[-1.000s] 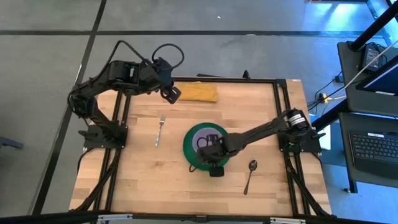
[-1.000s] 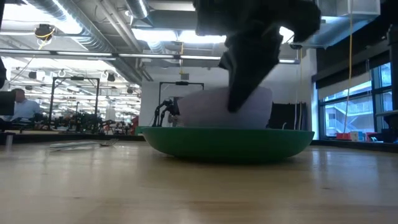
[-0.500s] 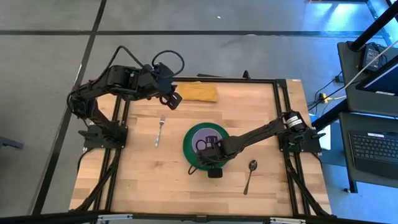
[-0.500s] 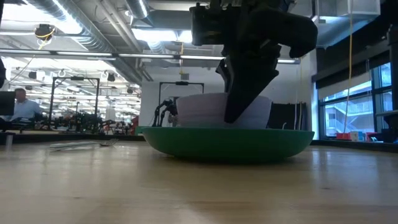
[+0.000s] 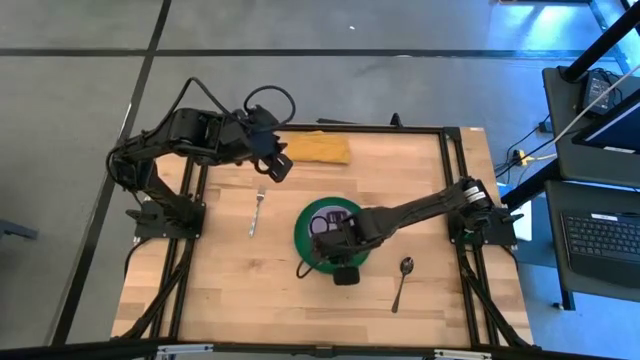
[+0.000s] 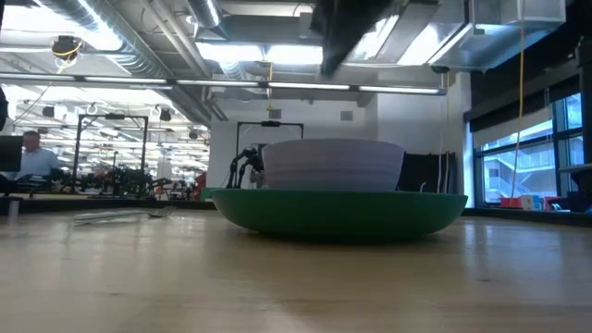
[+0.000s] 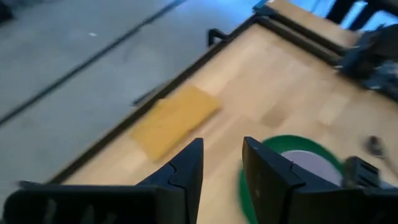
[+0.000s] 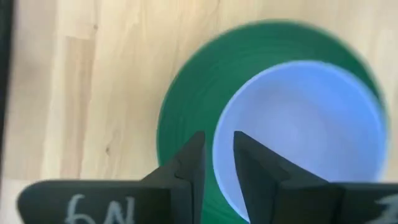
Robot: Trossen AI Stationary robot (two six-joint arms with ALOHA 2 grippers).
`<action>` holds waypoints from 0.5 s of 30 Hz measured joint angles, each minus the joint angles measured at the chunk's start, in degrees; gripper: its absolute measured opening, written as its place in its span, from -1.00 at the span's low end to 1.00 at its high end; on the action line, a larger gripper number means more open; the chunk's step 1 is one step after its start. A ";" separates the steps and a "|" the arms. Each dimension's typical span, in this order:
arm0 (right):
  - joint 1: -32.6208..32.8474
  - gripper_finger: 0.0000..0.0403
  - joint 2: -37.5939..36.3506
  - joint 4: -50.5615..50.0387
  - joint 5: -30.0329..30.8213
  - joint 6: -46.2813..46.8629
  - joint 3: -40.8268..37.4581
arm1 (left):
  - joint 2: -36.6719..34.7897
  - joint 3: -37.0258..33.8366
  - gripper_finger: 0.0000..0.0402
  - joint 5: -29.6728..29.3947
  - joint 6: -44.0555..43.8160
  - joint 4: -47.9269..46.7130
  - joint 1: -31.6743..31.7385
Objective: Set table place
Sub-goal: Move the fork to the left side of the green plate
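Note:
The pale lilac bowl stands upright on its base in the round green plate, which lies flat on the light-wood table. My right gripper hovers above the bowl's near rim and the plate, fingers pointing down and narrowly apart, touching nothing. The fork lies on the table left of the plate. The spoon lies to its right. My left gripper hangs above the table's far left part, narrowly open and empty.
A yellow folded cloth lies at the table's far edge, just right of my left gripper, and also shows in the left wrist view. Bare wood lies along the near edge. A desk with a laptop stands beyond the right edge.
My right gripper, which was down on the bowl's rim, has come off it and risen straight up, leaving the low view except at the top. The bowl stays upright in the plate. My left gripper has moved a little toward the table's near edge.

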 joint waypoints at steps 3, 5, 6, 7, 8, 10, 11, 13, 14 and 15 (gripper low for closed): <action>-0.20 -0.57 -0.02 -3.08 2.05 -0.97 5.62 | 0.00 -0.02 -0.48 3.51 0.50 2.67 -1.08; -0.41 -0.57 -0.02 -5.78 2.92 -1.62 8.89 | 0.02 -0.02 -0.45 5.13 1.59 5.41 -1.74; -0.51 -0.57 -0.02 -7.21 2.96 -1.72 10.65 | 0.11 -0.02 -0.44 5.27 1.56 6.78 -1.93; -0.57 -0.57 -0.02 -8.56 3.04 -1.72 12.31 | 0.15 -0.02 -0.43 5.27 1.53 8.16 -2.05; -0.64 -0.57 -0.02 -9.79 3.14 -1.72 13.92 | 0.20 -0.02 -0.42 5.25 1.62 9.06 -2.20; -0.74 -0.57 -0.02 -12.36 3.32 -1.92 16.80 | 0.22 -0.02 -0.41 5.20 1.67 10.68 -2.36; -0.81 -0.57 -0.02 -13.77 4.04 -2.13 18.28 | 0.22 -0.02 -0.41 5.07 1.67 11.96 -2.36; -0.93 -0.57 -0.02 -17.30 6.64 -2.76 21.12 | 0.22 -0.02 -0.41 5.19 1.77 13.67 -2.17; -1.09 -0.57 -0.02 -19.59 8.20 -2.94 22.60 | 0.22 -0.02 -0.41 5.32 1.77 13.75 -1.93; -1.23 -0.57 -0.03 -21.87 9.67 -2.86 24.02 | 0.22 -0.02 -0.42 5.32 1.77 13.74 -1.67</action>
